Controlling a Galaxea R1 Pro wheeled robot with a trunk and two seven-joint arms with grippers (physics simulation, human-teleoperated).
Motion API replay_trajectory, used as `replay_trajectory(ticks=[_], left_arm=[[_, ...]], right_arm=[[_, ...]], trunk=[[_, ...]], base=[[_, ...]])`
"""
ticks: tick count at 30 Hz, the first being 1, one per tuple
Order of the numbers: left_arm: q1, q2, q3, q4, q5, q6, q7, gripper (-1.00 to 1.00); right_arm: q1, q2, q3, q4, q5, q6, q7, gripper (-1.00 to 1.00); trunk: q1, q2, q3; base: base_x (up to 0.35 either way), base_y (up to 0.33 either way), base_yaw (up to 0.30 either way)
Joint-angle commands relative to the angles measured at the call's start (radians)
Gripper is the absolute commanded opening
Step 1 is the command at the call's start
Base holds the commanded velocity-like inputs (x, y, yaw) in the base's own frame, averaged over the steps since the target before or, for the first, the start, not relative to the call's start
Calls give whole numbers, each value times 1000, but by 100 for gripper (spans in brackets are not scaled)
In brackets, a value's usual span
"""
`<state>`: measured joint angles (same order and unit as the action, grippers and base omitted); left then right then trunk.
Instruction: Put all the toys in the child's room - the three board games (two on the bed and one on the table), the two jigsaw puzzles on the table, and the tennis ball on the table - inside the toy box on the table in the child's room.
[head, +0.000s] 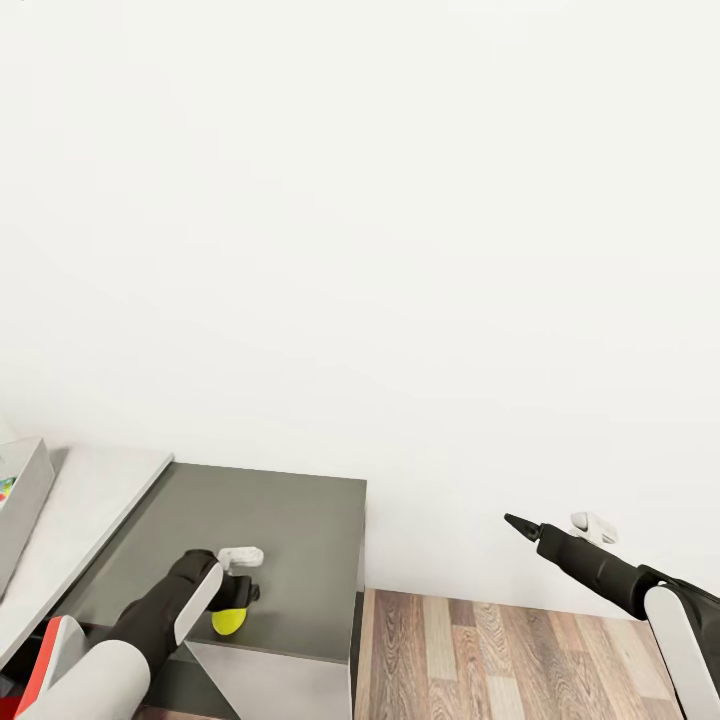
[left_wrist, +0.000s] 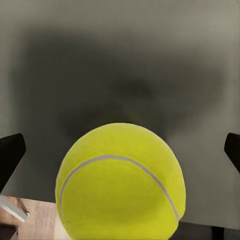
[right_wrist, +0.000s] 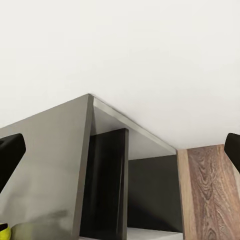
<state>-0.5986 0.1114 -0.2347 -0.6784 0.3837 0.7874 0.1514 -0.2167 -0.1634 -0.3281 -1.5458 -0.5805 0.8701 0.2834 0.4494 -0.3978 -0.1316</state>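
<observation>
A plain white wall (head: 360, 200) fills most of your head view, with a matte grey table (head: 290, 530) against it, squared off at its right edge above wood-plank floor (head: 500, 650). A pale counter (head: 90, 510) adjoins the table on the left, carrying a box (head: 20, 500) at the frame edge. Your left gripper (head: 235, 600) hangs over the table's near edge, right at the yellow ball (head: 228, 622). Your right gripper (head: 525, 524) hovers over open floor, well clear; you cannot tell its jaw state here.

At the left wrist, the fuzzy seamed ball (left_wrist: 120, 182) sits between widely spread fingertips (left_wrist: 10, 155), untouched.

At the right wrist, dark fingertips (right_wrist: 10, 155) stand spread apart, facing the table corner (right_wrist: 90, 97).
</observation>
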Motion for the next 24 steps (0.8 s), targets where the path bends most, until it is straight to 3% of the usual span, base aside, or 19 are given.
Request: replay_trajectory(ticks=[1, 24], left_arm=[[-1, 1, -6, -1, 11, 3, 9, 100], [-1, -3, -6, 0, 12, 45, 10, 100]], right_arm=[[-1, 0, -2, 0, 5, 5, 7, 100], [-1, 0, -2, 0, 5, 5, 7, 100]], trunk=[[1, -2, -2], [1, -2, -2]], base=[[0, 0, 0], [-15, 0, 0]])
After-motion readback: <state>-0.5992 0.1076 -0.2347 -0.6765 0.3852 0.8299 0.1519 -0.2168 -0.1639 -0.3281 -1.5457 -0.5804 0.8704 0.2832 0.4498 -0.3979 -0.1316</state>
